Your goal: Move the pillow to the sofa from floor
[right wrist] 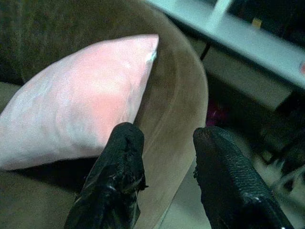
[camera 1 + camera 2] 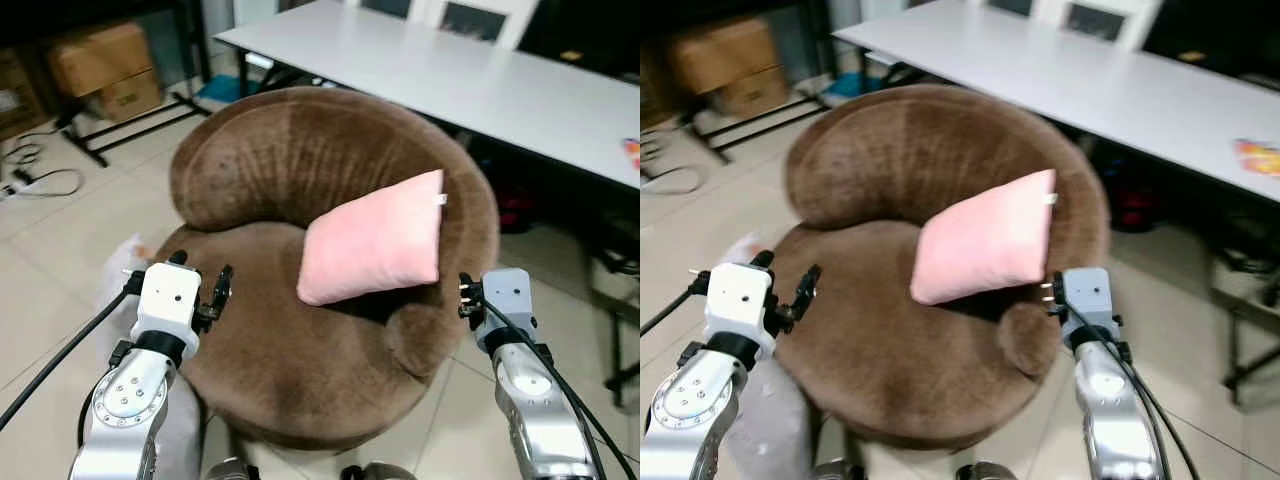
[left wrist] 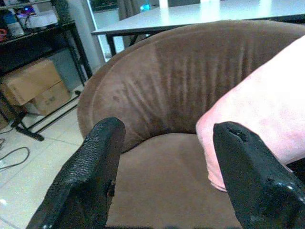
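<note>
In the left eye view we see the pink pillow [image 2: 375,238] right of centre, leaning on the curved back and right arm of the round brown sofa [image 2: 270,170], its lower edge on the seat. Our left gripper [image 2: 200,290] sits at lower left beside the sofa's front-left edge, and our right gripper [image 2: 467,297] at lower right by the sofa's right arm; their fingers stand open. A long white table [image 2: 480,75] crosses the top right and cardboard boxes [image 2: 105,65] sit at upper left.

In the right eye view we see the same scene shifted a little leftward, with the pillow [image 2: 985,250] again propped on the sofa.

In the left wrist view our two black fingers [image 3: 90,176] stand wide apart with nothing between them, the sofa back ahead and the pillow [image 3: 267,114] at the right.

In the right wrist view our fingers [image 1: 119,176] are parted and empty, the pillow [image 1: 81,105] at centre left against the sofa's rim
</note>
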`<state>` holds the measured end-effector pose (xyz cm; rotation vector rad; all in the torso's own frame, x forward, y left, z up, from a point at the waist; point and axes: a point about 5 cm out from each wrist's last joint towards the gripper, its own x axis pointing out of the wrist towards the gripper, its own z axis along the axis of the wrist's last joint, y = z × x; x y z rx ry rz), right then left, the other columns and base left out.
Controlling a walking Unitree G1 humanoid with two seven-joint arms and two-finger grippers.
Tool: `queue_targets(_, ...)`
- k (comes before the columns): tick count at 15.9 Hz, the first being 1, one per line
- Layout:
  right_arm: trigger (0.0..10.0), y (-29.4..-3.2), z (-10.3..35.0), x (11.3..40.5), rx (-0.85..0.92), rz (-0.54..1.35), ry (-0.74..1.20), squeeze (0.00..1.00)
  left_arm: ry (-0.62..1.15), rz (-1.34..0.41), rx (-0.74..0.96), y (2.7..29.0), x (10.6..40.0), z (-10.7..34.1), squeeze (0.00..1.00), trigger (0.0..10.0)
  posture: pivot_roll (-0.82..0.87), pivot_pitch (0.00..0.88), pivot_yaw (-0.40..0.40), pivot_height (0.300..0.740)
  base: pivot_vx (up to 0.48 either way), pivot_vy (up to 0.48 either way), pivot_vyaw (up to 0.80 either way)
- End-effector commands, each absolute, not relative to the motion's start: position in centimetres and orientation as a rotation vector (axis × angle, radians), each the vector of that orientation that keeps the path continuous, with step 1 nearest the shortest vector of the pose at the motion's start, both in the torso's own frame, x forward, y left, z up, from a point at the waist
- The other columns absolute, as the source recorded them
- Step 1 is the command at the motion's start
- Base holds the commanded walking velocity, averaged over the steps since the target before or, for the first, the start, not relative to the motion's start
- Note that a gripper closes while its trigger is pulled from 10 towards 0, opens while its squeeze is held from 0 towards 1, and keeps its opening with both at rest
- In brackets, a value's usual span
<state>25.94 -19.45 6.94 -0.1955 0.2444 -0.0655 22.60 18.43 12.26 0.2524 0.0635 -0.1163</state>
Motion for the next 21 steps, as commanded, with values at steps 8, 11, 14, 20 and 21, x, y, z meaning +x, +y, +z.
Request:
queue_targets(8,10.0,-15.1,7.3,27.2,-0.024,0.1,0.317,0.0,0.102,-0.063,0.225,19.3,22.0,11.1,0.0,10.0,0.04,0.0,-0.095,0.74,0.0,0.0,0.0)
queue_targets(11,10.0,-14.8,7.6,27.7,-0.036,0.125,0.319,0.0,0.106,-0.063,0.222,19.2,21.6,11.1,0.0,10.0,0.05,0.0,-0.111,0.74,0.0,0.0,0.0)
queue_targets(14,10.0,-14.7,7.7,27.8,-0.05,0.154,0.331,0.0,0.111,-0.054,0.214,19.0,21.4,10.8,0.0,10.0,0.04,0.0,-0.117,0.74,-0.081,0.0,0.0)
queue_targets(20,10.0,-15.3,8.0,27.4,-0.071,0.144,0.335,0.0,0.112,-0.072,0.204,18.5,21.6,10.7,0.0,10.0,0.02,0.0,-0.107,0.74,-0.276,0.0,0.0)
queue_targets(21,10.0,-15.2,8.0,27.5,-0.074,0.145,0.336,0.0,0.111,-0.074,0.206,18.6,21.7,10.7,0.0,10.0,0.02,0.0,-0.108,0.74,-0.341,0.0,0.0)
